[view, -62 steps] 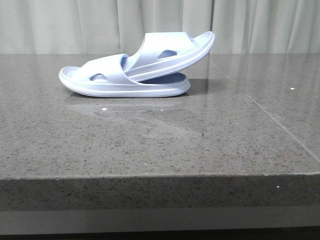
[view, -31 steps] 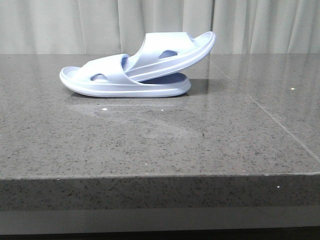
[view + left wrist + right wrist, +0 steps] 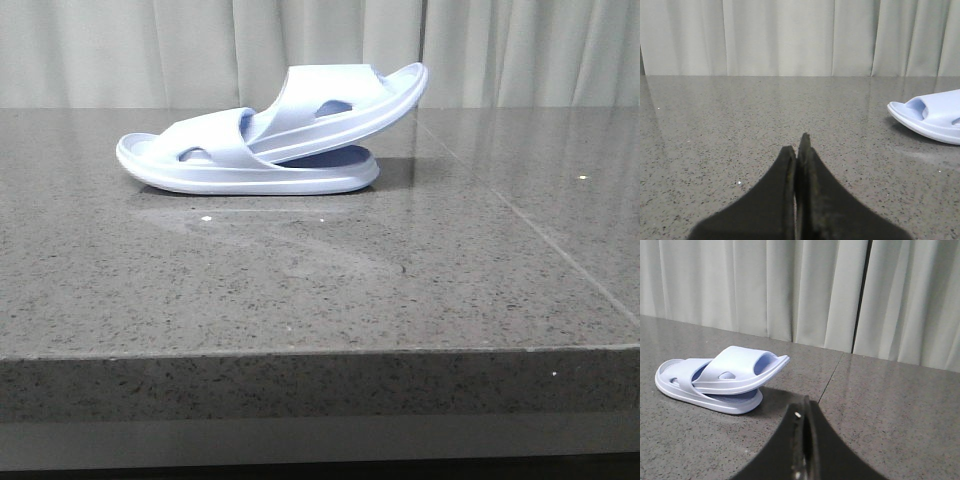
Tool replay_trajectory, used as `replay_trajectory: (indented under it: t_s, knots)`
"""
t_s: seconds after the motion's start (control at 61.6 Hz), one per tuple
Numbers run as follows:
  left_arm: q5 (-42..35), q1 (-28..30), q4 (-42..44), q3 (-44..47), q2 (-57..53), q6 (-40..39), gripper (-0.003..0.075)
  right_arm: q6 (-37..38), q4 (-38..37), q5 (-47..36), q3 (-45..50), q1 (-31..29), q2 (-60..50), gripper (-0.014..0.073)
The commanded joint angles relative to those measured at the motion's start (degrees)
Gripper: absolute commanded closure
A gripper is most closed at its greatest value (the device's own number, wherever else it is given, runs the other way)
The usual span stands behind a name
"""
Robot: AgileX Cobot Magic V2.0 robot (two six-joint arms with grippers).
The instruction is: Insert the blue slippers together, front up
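Slippers: blue slippers point(image 3: 262, 135) nested on stone table point(image 3: 320, 290), far side, left of centre; upper one's front tucked under lower one's strap, heel raised. Left gripper point(image 3: 798, 150) and right gripper point(image 3: 805, 415) both closed, empty, well apart from pair. Judgement: insertion done; only retreat remains, no regrasp needed.

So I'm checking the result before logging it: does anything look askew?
Only the upper pale blue foam slipper: wedged under the lower slipper's strap, its far end tilts up off the lower sole.

Grey speckled stone table point(image 3: 300, 290); nested blue slippers point(image 3: 265, 150) on it.
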Motion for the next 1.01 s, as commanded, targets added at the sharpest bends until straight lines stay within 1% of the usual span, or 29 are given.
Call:
replay_trajectory:
  t_s: [0.0,0.779,0.892,0.925,0.99]
  knots:
    - [-4.1,0.2,-0.6,0.3,-1.1,-0.7,0.0741,-0.4,0.2,-3.6,-1.7,0.3,0.4,0.07]
    - [-4.1,0.2,-0.6,0.3,-0.9,-0.7,0.0741,-0.4,0.2,-3.6,-1.7,0.3,0.4,0.07]
    - [-4.1,0.2,-0.6,0.3,-0.9,-0.7,0.0741,-0.3,0.1,-6.0,-0.6,0.3,0.4,0.07]
    - [-4.1,0.2,-0.6,0.3,-0.9,-0.7,0.0741,0.2,-0.8,-6.4,0.1,0.3,0.4,0.07]
    - [-4.1,0.2,-0.6,0.3,-0.9,-0.7,0.0741,5.1,-6.4,-8.4,2.2,-0.2,0.4,0.07]
